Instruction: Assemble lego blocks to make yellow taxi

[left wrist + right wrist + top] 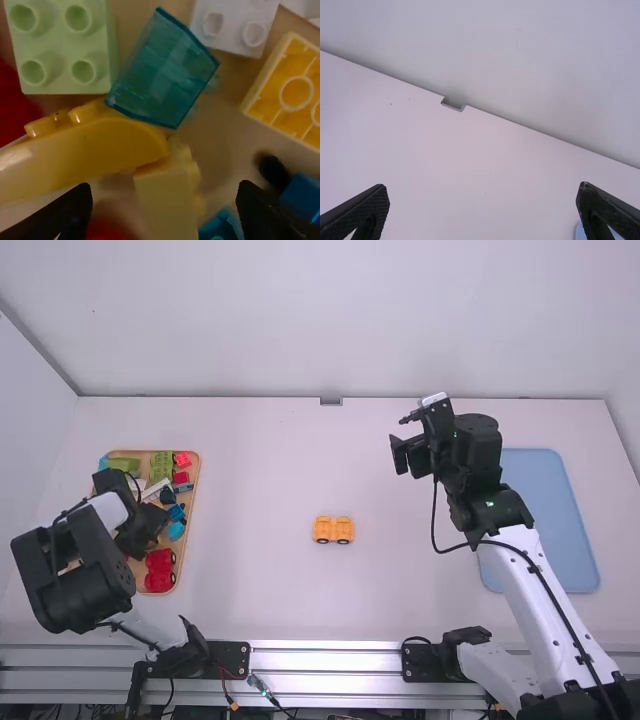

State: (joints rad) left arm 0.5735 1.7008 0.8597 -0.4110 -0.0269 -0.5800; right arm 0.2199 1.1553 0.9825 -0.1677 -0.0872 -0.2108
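Far left: wooden tray [197, 472] of mixed lego, left arm over it, gripper [148, 525] low above the blocks. Its fingers are spread wide, nothing in hold. Left wrist view, across the frame: light green 2x2 brick [62, 45], studs up; curved yellow brick [90, 145]; pale yellow brick [167, 195] lying in line with the finger gap; translucent teal block [162, 75]; white brick [235, 25]; yellow-orange brick [295, 95], hollow underside showing; blue brick [302, 195]. Red wheeled piece [160, 568] sits at the tray's near end, red brick [182, 459] at the far end. Mid-table: yellow-orange wheeled taxi base [333, 530], standing on black wheels, apart from both trays. Right of that, farther from the camera: right gripper [402, 455], up over the table, fingers well apart, empty. Far right: light blue tray [550, 510] flat on the table [260, 580], partly behind the right arm.
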